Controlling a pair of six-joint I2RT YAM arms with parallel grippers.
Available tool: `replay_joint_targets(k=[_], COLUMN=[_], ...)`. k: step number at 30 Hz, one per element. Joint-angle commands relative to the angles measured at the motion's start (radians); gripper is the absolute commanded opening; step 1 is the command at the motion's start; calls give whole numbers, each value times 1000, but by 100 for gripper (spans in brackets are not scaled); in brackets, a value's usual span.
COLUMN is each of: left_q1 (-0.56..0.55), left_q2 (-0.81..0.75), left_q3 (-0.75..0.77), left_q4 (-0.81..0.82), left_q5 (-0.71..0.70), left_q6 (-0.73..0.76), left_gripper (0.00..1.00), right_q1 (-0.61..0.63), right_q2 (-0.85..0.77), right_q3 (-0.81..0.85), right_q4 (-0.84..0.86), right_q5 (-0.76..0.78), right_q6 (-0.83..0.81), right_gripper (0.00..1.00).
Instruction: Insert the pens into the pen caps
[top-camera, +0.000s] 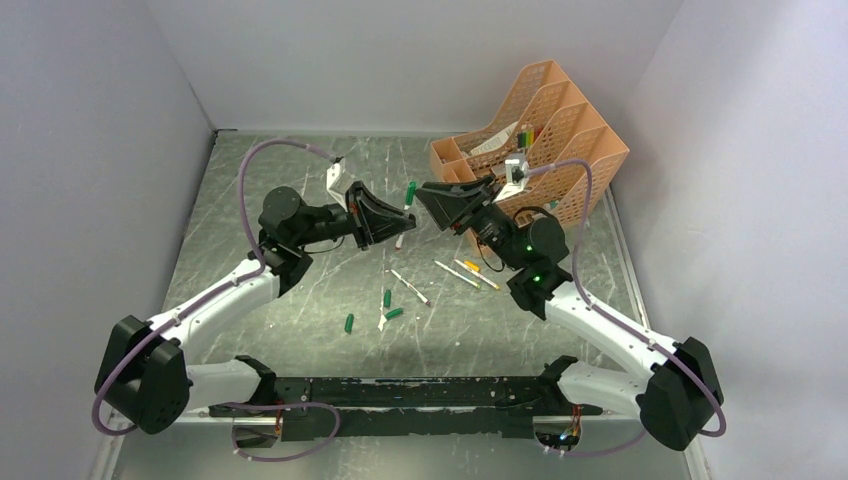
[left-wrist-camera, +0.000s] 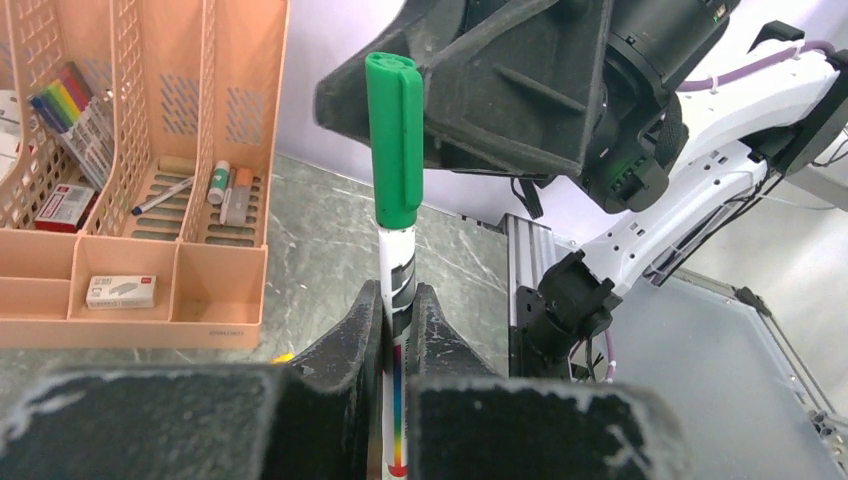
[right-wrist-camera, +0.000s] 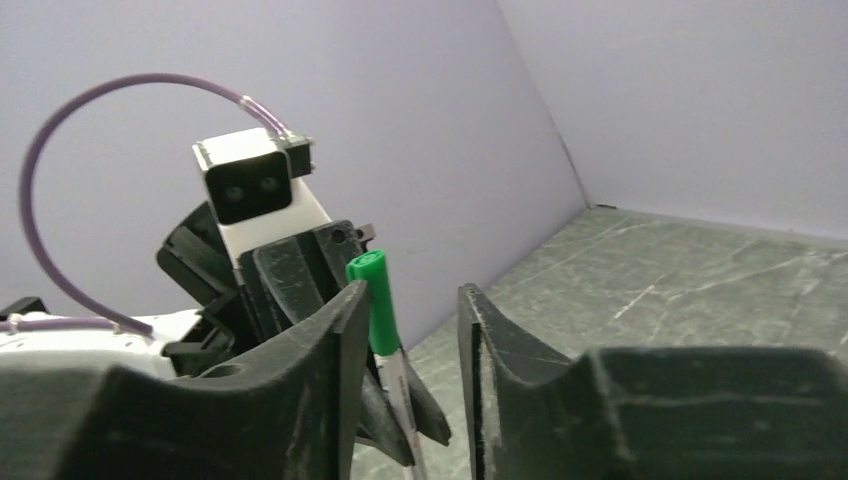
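Observation:
My left gripper (top-camera: 388, 213) (left-wrist-camera: 400, 300) is shut on a white pen (left-wrist-camera: 397, 265) and holds it upright above the table, with a green pen cap (left-wrist-camera: 395, 140) (top-camera: 410, 191) on its top end. My right gripper (top-camera: 428, 196) (right-wrist-camera: 410, 310) is open, its jaws facing the capped pen from close by; the cap (right-wrist-camera: 376, 300) shows just beyond its left finger (right-wrist-camera: 340, 340), and I cannot tell whether they touch. Three more pens (top-camera: 410, 287) (top-camera: 457, 274) (top-camera: 480, 275) lie on the table. Loose green caps (top-camera: 387, 298) (top-camera: 394, 313) (top-camera: 349, 323) lie near them.
An orange desk organiser (top-camera: 560, 120) (left-wrist-camera: 130, 250) stands at the back right, holding a bundle of multicoloured markers (left-wrist-camera: 65, 100) and small items. A tiny white scrap (top-camera: 382, 322) lies by the caps. Grey walls close in the left, back and right sides.

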Motion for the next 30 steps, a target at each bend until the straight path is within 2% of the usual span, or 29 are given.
replay_joint_targets(k=[1,5,12,16,21,29,30], left_q1=[2,-1,-11,-13,-14,-13,-13], left_q2=[18,29,31,32,40,55,55], left_q3=[17,20,36,44,43,69,73], left_q4=[96,86,28,11,23,40,39], left_q5=[69,80,69,64,54,63,63], left_q6=[22,25,62,66,48,7,8], left_gripper=[7,7,7,7,7,7,7], right_q1=[-5,-4,-3,0,9,12,12], right_q2=[-11,5,59,79,79,85,85], right_q3=[58,94,166,187,174,168,167], right_q4=[-83,-117,-175,-200,-199,-260,-271], right_q5=[-12,-26,-60,-68,-66,-75,-75], right_q6=[-75,-101,-130,-140,-139,-161,-165], right_gripper=[41,50,52,47,27,23,20])
